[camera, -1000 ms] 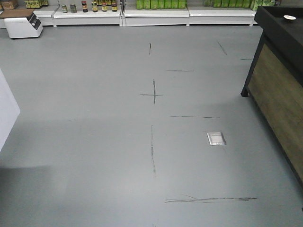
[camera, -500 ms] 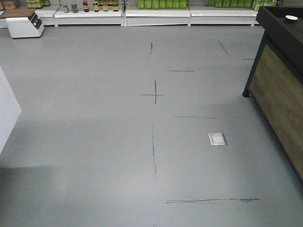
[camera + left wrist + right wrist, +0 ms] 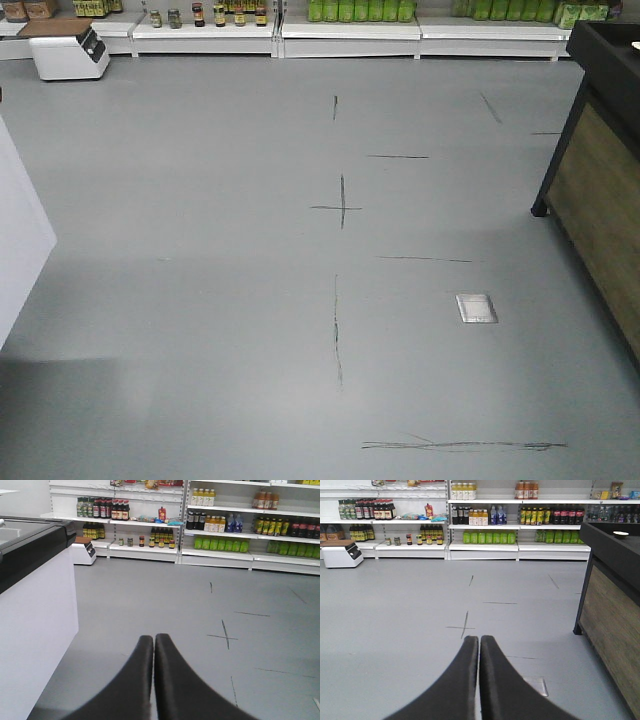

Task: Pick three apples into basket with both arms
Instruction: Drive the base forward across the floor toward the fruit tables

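The apples and the basket are out of view in every frame. My left gripper [image 3: 154,639] is shut with nothing between its black fingers, held above the grey floor. My right gripper [image 3: 479,640] is likewise shut and holds nothing, pointing across the floor toward the far shelves. Neither arm shows in the front view.
Grey floor [image 3: 250,300] with black pen marks and a metal floor plate [image 3: 476,307]. A wood-sided black counter [image 3: 600,190] stands at the right, a white freezer cabinet [image 3: 30,610] at the left. Shelves of bottles [image 3: 490,535] and a small white machine [image 3: 68,52] line the far wall.
The front view has shifted: the floor marks, floor plate and counter have slid to the right and slightly down, and the white cabinet at the left has come further into frame.
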`<state>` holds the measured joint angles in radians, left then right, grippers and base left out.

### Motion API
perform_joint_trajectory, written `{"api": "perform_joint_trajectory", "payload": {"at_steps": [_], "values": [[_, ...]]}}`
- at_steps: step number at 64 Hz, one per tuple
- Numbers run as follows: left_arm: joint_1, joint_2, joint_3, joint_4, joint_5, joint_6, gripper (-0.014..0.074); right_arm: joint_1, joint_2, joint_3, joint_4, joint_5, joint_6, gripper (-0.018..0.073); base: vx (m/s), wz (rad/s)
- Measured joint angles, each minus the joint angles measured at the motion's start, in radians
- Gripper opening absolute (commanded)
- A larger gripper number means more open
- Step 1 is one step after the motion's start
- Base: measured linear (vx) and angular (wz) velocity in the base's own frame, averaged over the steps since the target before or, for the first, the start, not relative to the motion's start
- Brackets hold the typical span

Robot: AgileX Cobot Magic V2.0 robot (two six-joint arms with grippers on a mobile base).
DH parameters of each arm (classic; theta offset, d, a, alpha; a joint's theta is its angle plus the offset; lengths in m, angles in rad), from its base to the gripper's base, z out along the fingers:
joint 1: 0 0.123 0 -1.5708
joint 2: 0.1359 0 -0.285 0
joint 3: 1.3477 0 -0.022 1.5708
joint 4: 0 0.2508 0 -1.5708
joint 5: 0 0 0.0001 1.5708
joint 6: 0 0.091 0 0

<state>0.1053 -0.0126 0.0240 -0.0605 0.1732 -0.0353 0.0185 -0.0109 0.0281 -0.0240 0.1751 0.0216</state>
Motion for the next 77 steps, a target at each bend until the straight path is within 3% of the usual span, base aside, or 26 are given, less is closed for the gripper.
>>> {"api": "perform_joint_trajectory", "payload": {"at_steps": [77], "values": [[0.000,0.000,0.000,0.000,0.000,0.000,-0.0006,0.000,0.000,0.000,0.000,0.000,0.000,-0.0004,0.18,-0.01]]}}
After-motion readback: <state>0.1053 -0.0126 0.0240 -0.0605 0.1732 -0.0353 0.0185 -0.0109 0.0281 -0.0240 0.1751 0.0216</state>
